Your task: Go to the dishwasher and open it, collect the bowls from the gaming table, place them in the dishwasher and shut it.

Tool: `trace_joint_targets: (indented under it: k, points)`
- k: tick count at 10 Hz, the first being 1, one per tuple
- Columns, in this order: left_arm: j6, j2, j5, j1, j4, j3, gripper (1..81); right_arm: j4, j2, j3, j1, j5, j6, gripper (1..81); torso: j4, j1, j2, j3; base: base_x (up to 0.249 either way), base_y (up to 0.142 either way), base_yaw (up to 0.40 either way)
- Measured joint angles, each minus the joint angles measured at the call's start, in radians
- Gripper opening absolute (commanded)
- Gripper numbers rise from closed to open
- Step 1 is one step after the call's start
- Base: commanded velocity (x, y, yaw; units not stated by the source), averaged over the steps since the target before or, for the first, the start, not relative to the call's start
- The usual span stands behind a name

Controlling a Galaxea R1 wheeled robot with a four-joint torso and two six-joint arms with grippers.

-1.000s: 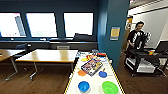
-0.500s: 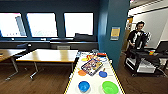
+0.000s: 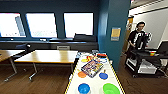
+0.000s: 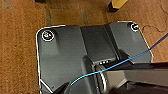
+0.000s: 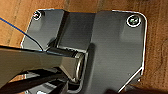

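**Q:** Head view, foreground: what lies in front of you?

**A:** I face the gaming table, its white top and yellow rim running away from me toward a teal pillar. Nearest me on it stand a deep blue bowl and, just beside it, a wider lime-green bowl. Farther along lie a flat orange bowl and a flat blue bowl, with a colourful game box between and slightly beyond them. More small bright items sit at the far end, too blurred for me to tell apart.

**Q:** And around the table?

**A:** A wood-topped table stands to its left on the brown floor, with three bright windows behind it. To the right, past the pillar, a person stands at a dark cart.

**Q:** Left wrist view and right wrist view: how do your jaws stand?

**A:** I cannot tell. Each view gives me my own dark plate and jointed bar over brown floor, with a thin blue cable crossing the left one; whether either pair of jaws is apart or together is not visible. A yellow table corner appears at the edge of the left wrist view.
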Motion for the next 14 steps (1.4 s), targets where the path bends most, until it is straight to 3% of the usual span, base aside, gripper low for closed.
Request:
trace_joint_targets:
  k: [4,7,10,14]
  points:
    - [0.0,0.0,0.006,0.007,0.0,0.0,81.1,0.001,-0.001,0.0,-0.012,0.001,0.003,81.1,0.0,0.0,0.0,0.0,0.0,0.0,0.0]
    - [0.0,-0.012,0.005,0.017,0.0,0.015,81.1,0.002,-0.052,0.077,-0.012,0.003,0.004,81.1,0.0,0.0,0.0,0.0,0.0,0.0,0.0]
    - [0.0,-0.045,0.005,0.018,0.0,0.065,81.1,0.001,-0.163,0.288,-0.009,0.003,0.004,81.1,0.0,0.0,0.0,0.0,0.0,0.0,0.0]
    - [0.0,-0.031,0.002,0.018,0.0,0.066,81.1,0.003,-0.47,0.693,0.038,0.03,0.033,81.1,0.0,0.0,0.0,0.0,0.0,0.0,0.0]
